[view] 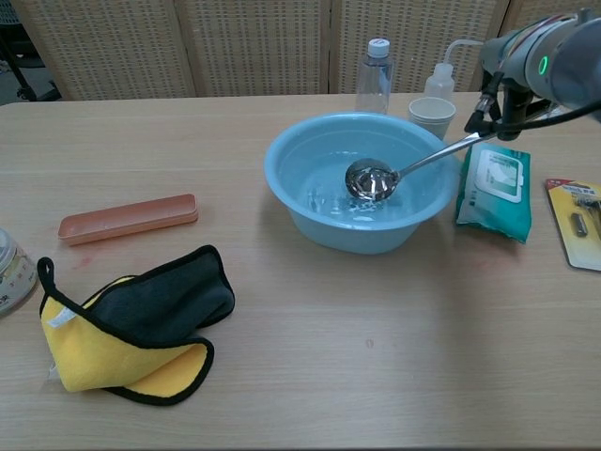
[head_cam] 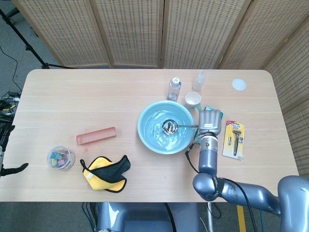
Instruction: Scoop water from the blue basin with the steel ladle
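Chest view, right robot hand (view: 540, 61): closed around the handle end of the steel ladle (view: 399, 172).
Ladle bowl: raised inside the one blue basin (view: 300, 193), above the water.
Left robot hand: out of sight.
Counter (view: 376, 376): two clear bottles (view: 373, 75), one paper cup (view: 431, 116), one wipes pack (view: 495, 193).

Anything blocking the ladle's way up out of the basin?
Nothing visible. The right hand holds the ladle by its handle, bowl inside the basin, open space above. The cup and wipes pack stand outside the rim, beside the handle.
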`<action>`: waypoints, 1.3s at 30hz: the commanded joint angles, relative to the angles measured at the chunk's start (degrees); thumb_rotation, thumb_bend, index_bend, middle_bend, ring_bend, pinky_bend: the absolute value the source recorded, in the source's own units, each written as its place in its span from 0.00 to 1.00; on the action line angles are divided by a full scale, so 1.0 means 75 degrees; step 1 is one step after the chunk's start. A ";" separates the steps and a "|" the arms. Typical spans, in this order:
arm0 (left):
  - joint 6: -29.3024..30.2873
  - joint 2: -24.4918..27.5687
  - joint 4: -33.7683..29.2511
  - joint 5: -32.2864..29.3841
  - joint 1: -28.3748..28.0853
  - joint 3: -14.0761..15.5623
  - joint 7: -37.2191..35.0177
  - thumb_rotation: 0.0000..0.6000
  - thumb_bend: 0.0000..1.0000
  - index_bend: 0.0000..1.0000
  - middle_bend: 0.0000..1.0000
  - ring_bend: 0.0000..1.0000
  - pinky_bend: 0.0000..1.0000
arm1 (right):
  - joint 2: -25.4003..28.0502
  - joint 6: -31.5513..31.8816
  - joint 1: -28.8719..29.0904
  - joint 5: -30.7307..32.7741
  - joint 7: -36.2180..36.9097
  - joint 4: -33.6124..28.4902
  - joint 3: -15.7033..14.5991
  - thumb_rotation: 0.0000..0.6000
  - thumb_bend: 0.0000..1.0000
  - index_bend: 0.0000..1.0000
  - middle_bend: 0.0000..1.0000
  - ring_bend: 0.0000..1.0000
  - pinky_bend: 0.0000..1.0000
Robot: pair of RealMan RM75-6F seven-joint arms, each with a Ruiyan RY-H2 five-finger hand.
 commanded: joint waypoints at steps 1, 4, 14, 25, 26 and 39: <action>0.0003 0.0003 -0.0006 0.0010 0.0002 0.0003 -0.0008 1.00 0.00 0.00 0.00 0.00 0.00 | 0.0226 0.0069 0.0094 0.0294 -0.0013 -0.0267 0.0186 1.00 1.00 0.83 0.94 0.86 1.00; 0.0002 0.0014 -0.0012 0.0027 0.0007 0.0009 -0.0033 1.00 0.00 0.00 0.00 0.00 0.00 | 0.0437 0.0230 0.0190 0.0579 -0.0030 -0.0608 0.0374 1.00 1.00 0.83 0.94 0.86 1.00; -0.0032 0.0039 0.0001 0.0054 0.0001 0.0019 -0.0098 1.00 0.00 0.00 0.00 0.00 0.00 | 0.0833 0.0716 0.0546 0.1256 -0.0204 -0.1199 0.0557 1.00 1.00 0.83 0.94 0.86 1.00; -0.0062 0.0038 -0.0005 0.0066 -0.0012 0.0034 -0.0084 1.00 0.00 0.00 0.00 0.00 0.00 | 0.1068 0.1153 0.1033 0.2244 -0.0534 -0.1326 0.0779 1.00 1.00 0.83 0.94 0.86 1.00; -0.0065 0.0040 -0.0004 0.0064 -0.0013 0.0033 -0.0090 1.00 0.00 0.00 0.00 0.00 0.00 | 0.1082 0.1161 0.1052 0.2297 -0.0530 -0.1324 0.0785 1.00 1.00 0.83 0.94 0.86 1.00; -0.0132 0.0047 -0.0011 0.0003 -0.0043 0.0036 -0.0056 1.00 0.00 0.00 0.00 0.00 0.00 | 0.1398 0.0994 0.1258 0.3404 -0.0441 -0.1388 0.1264 1.00 1.00 0.83 0.94 0.86 1.00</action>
